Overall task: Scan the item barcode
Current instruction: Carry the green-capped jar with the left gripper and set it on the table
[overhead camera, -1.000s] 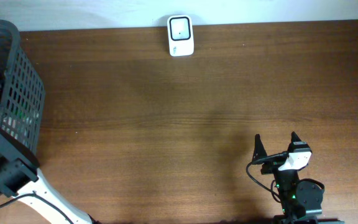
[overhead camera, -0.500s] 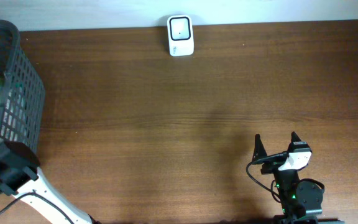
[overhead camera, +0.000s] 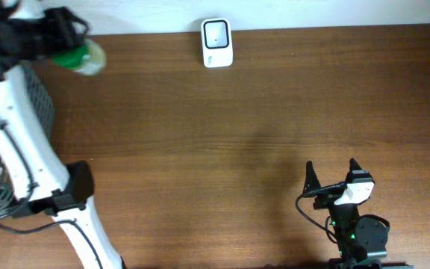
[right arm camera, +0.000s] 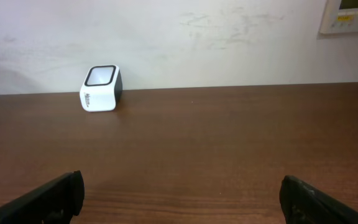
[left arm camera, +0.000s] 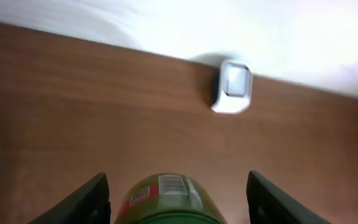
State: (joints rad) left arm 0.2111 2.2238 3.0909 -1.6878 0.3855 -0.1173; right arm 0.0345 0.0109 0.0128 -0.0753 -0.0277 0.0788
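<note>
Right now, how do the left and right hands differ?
The left hand grips a green bottle; the right hand is open and empty. The left hand is raised over the far left corner of the table; the right hand sits low at its near right edge. The left hand is nearer the scanner than the right. Both face the far wall, and the scanner shows in each wrist view.

No text can be read. The bottle in the left gripper bears a blurred barcode label. The scanner, ahead-left of the right gripper, has side print too small to read.
</note>
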